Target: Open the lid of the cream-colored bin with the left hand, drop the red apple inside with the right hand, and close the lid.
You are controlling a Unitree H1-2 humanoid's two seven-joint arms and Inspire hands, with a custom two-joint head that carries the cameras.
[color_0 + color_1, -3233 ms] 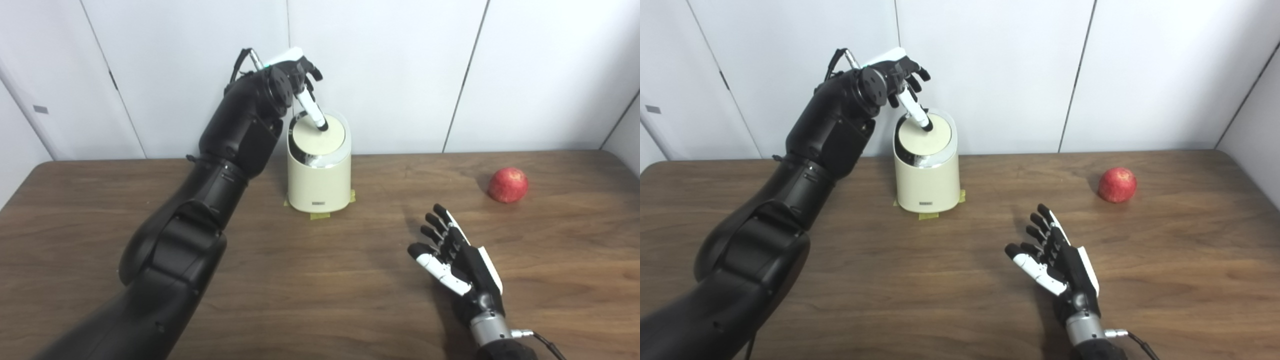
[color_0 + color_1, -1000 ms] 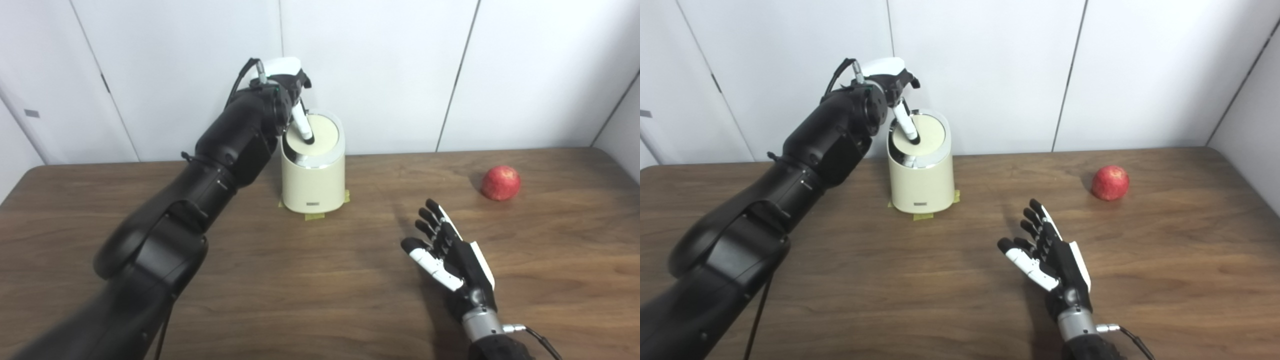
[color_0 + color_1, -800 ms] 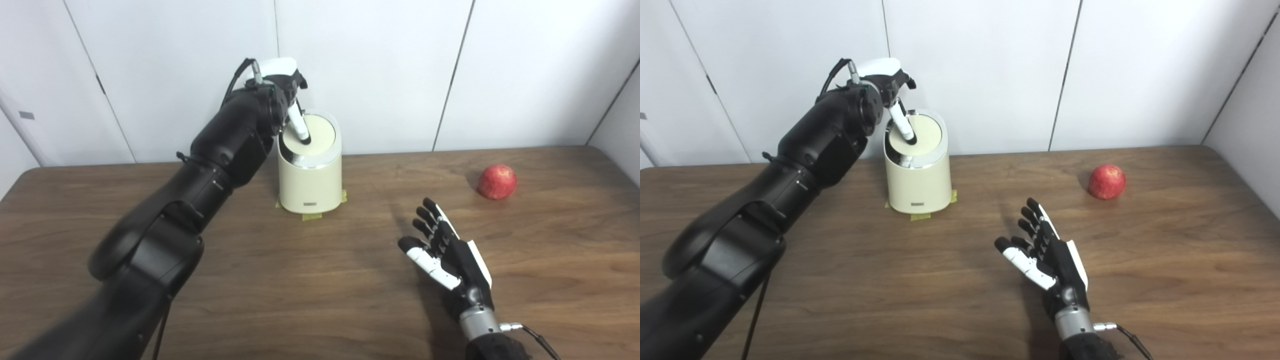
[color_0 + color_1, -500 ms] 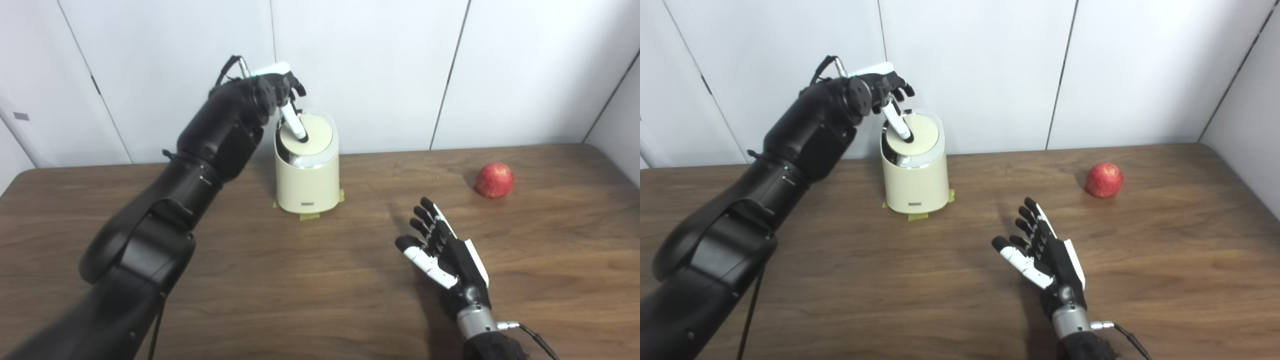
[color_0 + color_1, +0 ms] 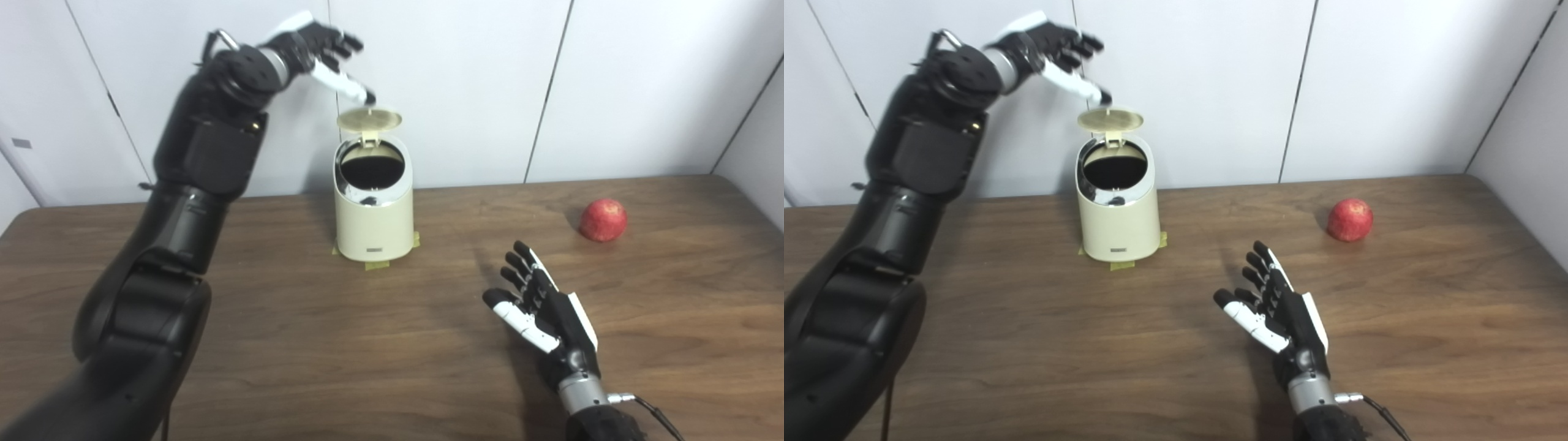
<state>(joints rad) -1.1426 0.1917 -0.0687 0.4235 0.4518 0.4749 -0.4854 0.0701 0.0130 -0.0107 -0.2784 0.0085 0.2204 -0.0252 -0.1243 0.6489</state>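
Half a second back the left hand (image 5: 312,46) pressed on the closed lid (image 5: 369,119); from the left eye, that lid now stands sprung up above the bin (image 5: 373,214), and the hand hovers just above it, fingers spread, holding nothing.

From the right eye, the right hand (image 5: 1283,318) hovers open above the bench (image 5: 1029,343), well apart from the apple (image 5: 1349,219). Opening looks done; fetching the apple comes next.
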